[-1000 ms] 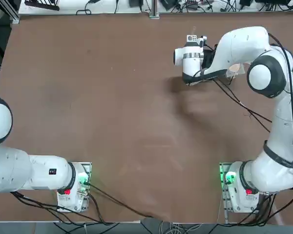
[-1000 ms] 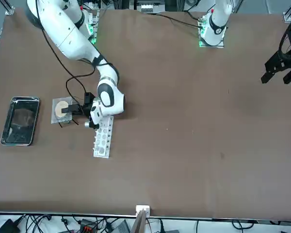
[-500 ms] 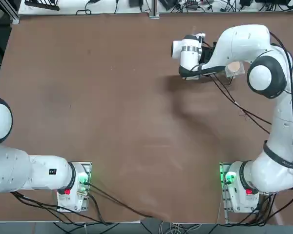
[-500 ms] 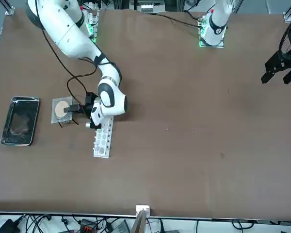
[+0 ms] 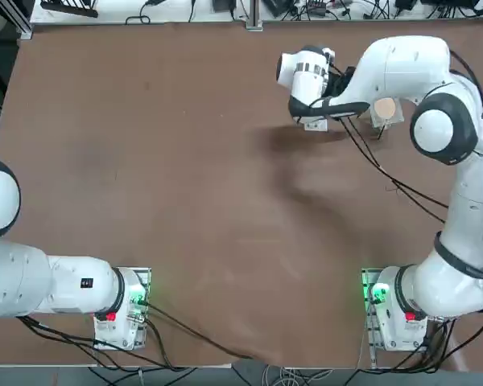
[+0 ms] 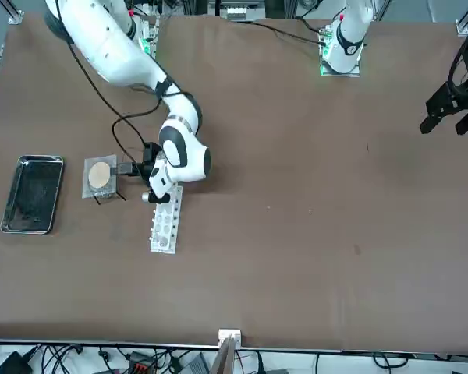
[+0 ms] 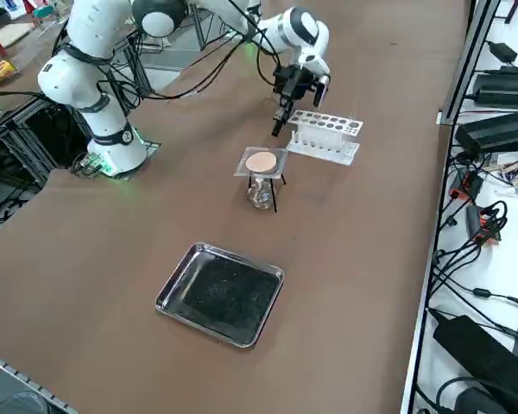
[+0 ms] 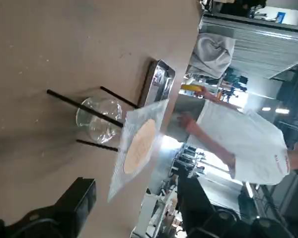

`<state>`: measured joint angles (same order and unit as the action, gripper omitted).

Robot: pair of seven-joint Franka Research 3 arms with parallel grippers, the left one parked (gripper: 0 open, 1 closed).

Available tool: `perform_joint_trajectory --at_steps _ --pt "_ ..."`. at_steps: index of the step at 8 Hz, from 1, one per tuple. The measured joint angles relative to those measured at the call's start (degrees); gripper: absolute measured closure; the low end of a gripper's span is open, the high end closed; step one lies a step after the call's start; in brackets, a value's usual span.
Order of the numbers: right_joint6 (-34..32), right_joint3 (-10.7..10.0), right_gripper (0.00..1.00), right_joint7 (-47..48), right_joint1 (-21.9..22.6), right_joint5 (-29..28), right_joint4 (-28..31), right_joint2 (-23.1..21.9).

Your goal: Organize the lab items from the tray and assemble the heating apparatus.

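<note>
Front view: right claw (image 6: 134, 168) open, backed off mesh (image 6: 99, 174) toward rack (image 6: 164, 221).

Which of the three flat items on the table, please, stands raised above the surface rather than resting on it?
The square grey mesh: it sits atop the black wire ring stand, while the tray and white rack lie on the table.

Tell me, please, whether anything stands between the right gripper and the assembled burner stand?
Nothing visible does. The right gripper, open, hangs just beyond the mesh on its ring stand; the white holed rack sits off to one side.
</note>
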<state>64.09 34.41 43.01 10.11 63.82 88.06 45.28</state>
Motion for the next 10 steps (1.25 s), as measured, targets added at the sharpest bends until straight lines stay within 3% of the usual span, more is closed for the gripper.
perform_joint_trajectory --at_steps 5,7,10 --pt "-0.26 0.38 0.01 -15.27 -2.13 -14.24 -6.17 -15.53" --pt "-0.18 0.31 0.01 -24.01 -4.6 -15.83 -11.6 -18.11" --pt "1.09 -0.04 0.01 -35.61 -9.57 -18.11 -22.23 -17.82"
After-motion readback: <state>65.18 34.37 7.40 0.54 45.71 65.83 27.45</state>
